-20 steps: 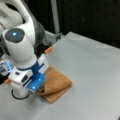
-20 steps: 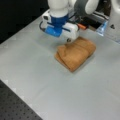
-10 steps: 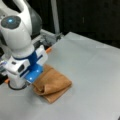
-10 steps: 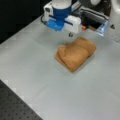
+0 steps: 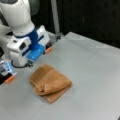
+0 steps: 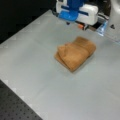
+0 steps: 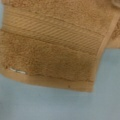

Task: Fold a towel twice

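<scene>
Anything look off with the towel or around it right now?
Nothing serious. The towel lies folded into a compact bundle on the table, layers slightly uneven, with a lower layer sticking out along one edge. The hand's fingers are in view in both front pictures.

Both front views look down from opposite sides at the towel (image 5: 50, 83) (image 6: 75, 53); the wrist view hangs close above it.
</scene>
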